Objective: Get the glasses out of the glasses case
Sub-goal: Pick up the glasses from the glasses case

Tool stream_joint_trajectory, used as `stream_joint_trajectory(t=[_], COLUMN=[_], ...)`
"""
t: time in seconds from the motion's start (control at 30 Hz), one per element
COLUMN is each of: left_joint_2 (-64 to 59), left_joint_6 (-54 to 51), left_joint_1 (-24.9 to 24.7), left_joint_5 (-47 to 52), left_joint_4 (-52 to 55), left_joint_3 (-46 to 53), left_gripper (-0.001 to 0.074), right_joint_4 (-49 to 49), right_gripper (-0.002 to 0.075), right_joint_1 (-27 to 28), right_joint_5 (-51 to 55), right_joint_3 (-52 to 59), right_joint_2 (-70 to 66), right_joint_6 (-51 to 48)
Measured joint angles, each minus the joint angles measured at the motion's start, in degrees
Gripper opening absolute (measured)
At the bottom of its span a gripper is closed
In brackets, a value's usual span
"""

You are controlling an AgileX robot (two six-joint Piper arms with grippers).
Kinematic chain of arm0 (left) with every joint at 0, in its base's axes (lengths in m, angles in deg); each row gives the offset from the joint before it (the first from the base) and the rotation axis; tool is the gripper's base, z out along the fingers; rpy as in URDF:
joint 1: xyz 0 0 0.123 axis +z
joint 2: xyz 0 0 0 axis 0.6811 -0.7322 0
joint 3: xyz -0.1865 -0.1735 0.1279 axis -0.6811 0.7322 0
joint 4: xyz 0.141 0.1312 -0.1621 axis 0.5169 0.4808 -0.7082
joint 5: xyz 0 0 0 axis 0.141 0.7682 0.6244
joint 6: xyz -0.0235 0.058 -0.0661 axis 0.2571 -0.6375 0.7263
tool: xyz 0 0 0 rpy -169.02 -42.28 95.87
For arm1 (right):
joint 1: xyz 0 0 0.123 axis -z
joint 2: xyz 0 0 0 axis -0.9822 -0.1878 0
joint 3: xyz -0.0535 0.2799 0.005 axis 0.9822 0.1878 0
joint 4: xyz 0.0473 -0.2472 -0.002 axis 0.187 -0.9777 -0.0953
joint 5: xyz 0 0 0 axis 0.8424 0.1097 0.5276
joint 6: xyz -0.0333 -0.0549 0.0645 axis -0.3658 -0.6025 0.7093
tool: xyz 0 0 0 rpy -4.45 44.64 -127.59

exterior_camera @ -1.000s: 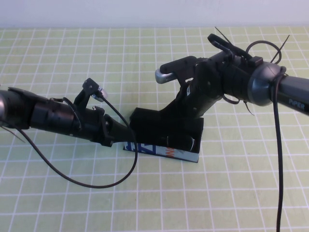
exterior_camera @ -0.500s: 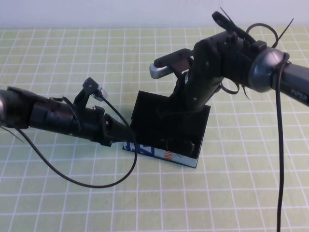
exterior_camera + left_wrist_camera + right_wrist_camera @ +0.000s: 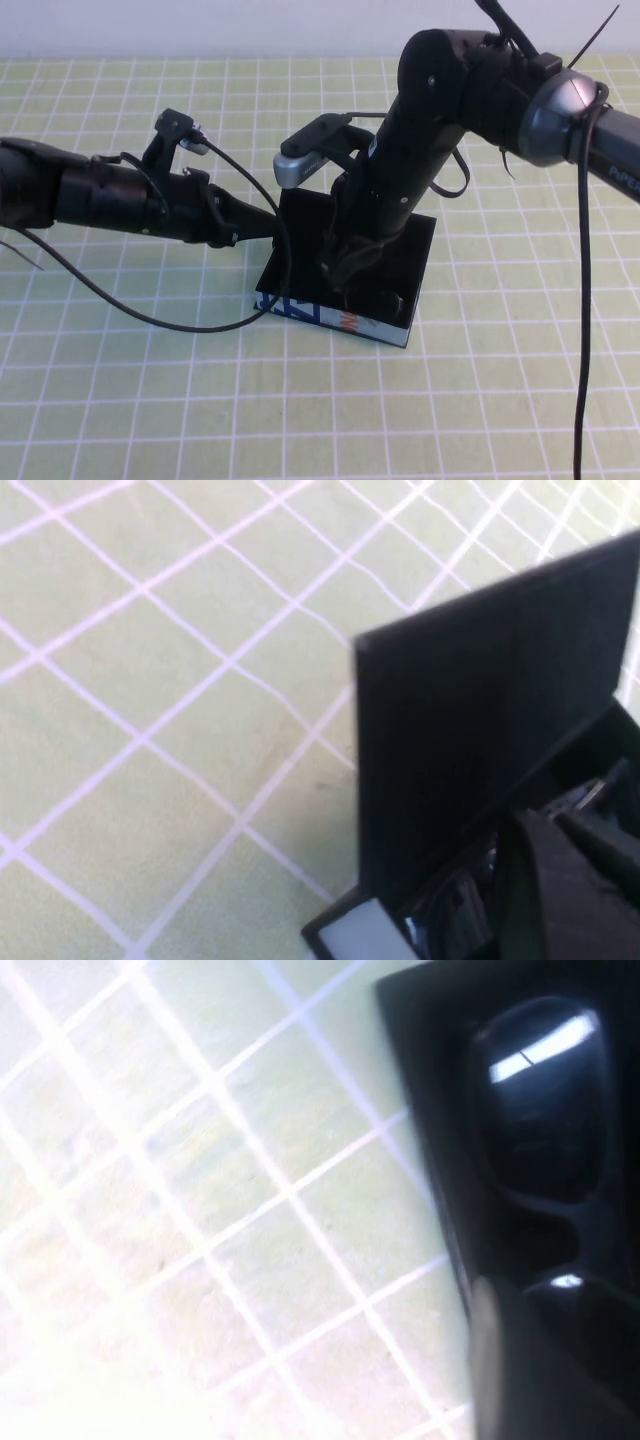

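Observation:
The glasses case (image 3: 330, 318) lies at the table's middle with its lid (image 3: 405, 245) open and leaning back, its light-blue printed front facing me. The black glasses (image 3: 388, 300) lie inside; one dark lens shows in the right wrist view (image 3: 545, 1130). My right gripper (image 3: 345, 270) points down into the left half of the case, right over the glasses. My left gripper (image 3: 255, 226) is at the lid's left edge, beside the case. The lid also shows as a black panel in the left wrist view (image 3: 470, 710).
The table (image 3: 150, 380) is covered with a green mat with a white grid. The left arm's black cable (image 3: 190, 325) loops over the mat to the left of the case. The right arm's cable (image 3: 582, 300) hangs down at the right.
The lid has swung fully open. My right arm has risen and turned its gripper down into the case. My left gripper has moved from the case's front-left corner up to the lid's left edge.

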Motion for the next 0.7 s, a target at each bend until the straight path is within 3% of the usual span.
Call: stream_joint_trajectory(t=[0.1, 0.2, 0.7], left_joint_2=[-0.66, -0.76, -0.76], left_joint_6=[0.46, 0.83, 2.08], left_joint_1=[0.0, 0.0, 0.0], left_joint_5=[-0.62, -0.9, -0.9], left_joint_4=[-0.26, -0.31, 0.36], left_joint_3=[-0.09, -0.09, -0.09], left_gripper=[-0.0004, -0.0004, -0.0004], right_joint_4=[0.25, 0.14, -5.12], right_gripper=[0.0222, 0.0281, 0.0304], right_joint_1=[0.0, -0.1, -2.12], right_joint_5=[0.55, 0.78, -1.67], right_joint_3=[-0.22, -0.22, -0.35], right_joint_2=[0.0, 0.0, -3.2], right_joint_6=[-3.91, -7.5, -10.57])
